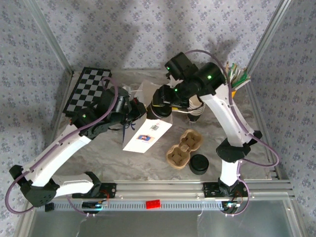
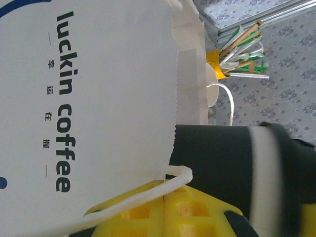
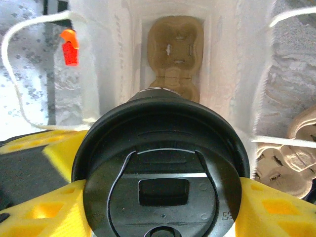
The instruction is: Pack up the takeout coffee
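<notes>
A white paper bag [image 1: 148, 132] printed "luckin coffee" [image 2: 74, 98] stands upright, mouth facing up. My left gripper [image 2: 164, 190] is shut on the rim of the bag's mouth, and a white cord handle [image 2: 143, 200] lies across its yellow fingers. The right gripper [image 3: 160, 197] is shut on a black lidded coffee cup [image 3: 160, 177], held at the bag's mouth [image 1: 159, 106]. A brown cardboard cup carrier [image 3: 173, 49] rests deep inside the bag. In the left wrist view the cup [image 2: 222, 168] shows just right of the bag's edge.
A second cardboard carrier [image 1: 185, 148] and another black cup [image 1: 199, 164] stand on the table front right of the bag. A checkerboard [image 1: 89, 91] lies at the back left. A yellow holder of straws [image 1: 237, 76] stands at the back right.
</notes>
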### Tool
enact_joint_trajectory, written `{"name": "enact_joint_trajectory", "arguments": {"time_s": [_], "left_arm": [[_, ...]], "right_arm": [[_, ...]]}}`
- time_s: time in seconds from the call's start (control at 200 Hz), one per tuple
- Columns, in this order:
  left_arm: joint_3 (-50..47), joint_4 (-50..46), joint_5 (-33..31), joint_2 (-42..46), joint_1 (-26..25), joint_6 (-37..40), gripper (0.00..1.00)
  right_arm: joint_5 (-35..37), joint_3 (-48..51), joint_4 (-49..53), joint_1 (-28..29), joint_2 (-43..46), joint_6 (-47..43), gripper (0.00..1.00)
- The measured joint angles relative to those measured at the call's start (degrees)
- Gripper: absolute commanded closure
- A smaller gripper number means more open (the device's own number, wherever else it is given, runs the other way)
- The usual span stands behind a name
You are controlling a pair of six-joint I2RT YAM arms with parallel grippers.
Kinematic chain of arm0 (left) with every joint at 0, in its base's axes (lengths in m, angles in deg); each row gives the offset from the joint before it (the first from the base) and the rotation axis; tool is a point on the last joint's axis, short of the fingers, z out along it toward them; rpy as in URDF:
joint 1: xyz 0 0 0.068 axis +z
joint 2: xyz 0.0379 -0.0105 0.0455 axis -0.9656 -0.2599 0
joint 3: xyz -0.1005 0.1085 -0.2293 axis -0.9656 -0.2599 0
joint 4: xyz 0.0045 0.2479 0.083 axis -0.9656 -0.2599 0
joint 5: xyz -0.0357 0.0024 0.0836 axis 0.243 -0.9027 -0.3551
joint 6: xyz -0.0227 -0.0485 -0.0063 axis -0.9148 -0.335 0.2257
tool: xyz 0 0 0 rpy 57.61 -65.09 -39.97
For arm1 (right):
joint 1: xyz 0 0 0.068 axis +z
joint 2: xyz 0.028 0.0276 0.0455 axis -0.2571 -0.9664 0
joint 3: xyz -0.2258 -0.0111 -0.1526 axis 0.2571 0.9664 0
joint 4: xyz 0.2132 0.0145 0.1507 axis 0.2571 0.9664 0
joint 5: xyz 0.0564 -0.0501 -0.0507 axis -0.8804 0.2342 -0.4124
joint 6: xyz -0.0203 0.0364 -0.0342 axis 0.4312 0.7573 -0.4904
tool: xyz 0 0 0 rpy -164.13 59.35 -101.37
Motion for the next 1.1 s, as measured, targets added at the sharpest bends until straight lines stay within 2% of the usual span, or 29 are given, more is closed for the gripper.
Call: {"name": "enact_joint_trajectory", "arguments": {"time_s": [0.31,0.435,0.605,0.7,0.78,0.915,1.099], "left_arm": [[-4.87,1.31,1.11,4.24,0.46,-2.56,1.0],[-7.48,1.09,1.86,5.9,0.76,-3.3,0.97],[-8.44,0.61,2.62,7.52,0.76,-3.93,0.89],[-8.44,0.44,3.06,7.76,0.76,-3.82,0.8],[-8.39,-0.57,3.21,7.74,0.79,-3.85,0.78],[-6.97,-2.97,3.23,7.28,0.79,-3.43,0.79],[-5.55,-4.28,3.69,5.99,0.94,-2.99,0.86]], "right_arm": [[1.49,1.25,0.0,1.77,-1.99,-0.02,0.45],[2.05,1.31,0.0,2.73,-3.37,-0.02,0.45],[2.58,1.31,0.0,4.24,-6.62,-0.02,0.45],[2.95,1.31,0.0,4.81,-8.15,-0.04,0.45],[3.17,1.31,0.0,5.11,-9.09,-0.07,0.45],[3.56,1.27,0.0,5.2,-9.57,-0.24,0.46],[4.07,1.27,0.0,5.2,-9.73,-0.42,0.47]]}}
